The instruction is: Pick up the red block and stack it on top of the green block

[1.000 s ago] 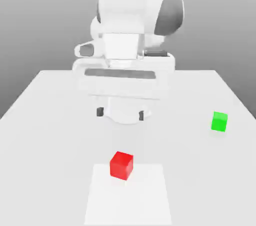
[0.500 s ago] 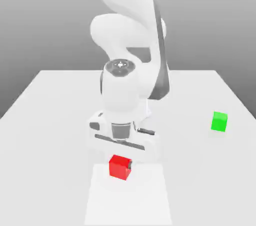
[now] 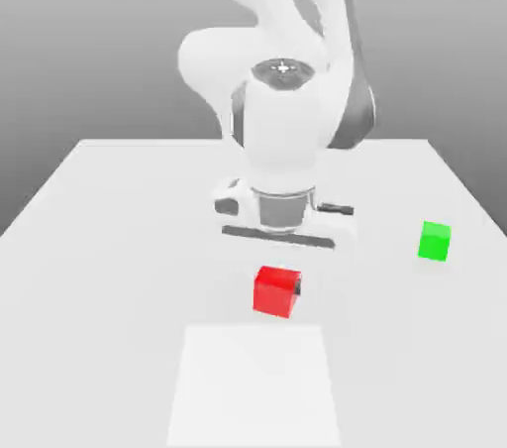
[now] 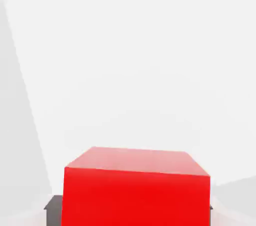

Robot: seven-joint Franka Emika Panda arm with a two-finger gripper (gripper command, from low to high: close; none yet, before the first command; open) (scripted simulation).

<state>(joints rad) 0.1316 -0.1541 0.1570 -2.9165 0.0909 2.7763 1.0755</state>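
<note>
White surface point(image 3: 89, 238) fills the exterior view. Just right of centre, the red block point(image 3: 276, 291) sits clamped in the gripper point(image 3: 278, 289), jaws narrow and closed on its sides, block raised off the surface beneath the white arm point(image 3: 285, 129). Lighter square patch point(image 3: 253, 387) lies on the surface below it. Hand view: red block point(image 4: 136, 190) close up, dark fingers point(image 4: 52, 210) at its sides. Green block point(image 3: 434, 240) rests on the surface at the exterior view's right, well apart from red.
</note>
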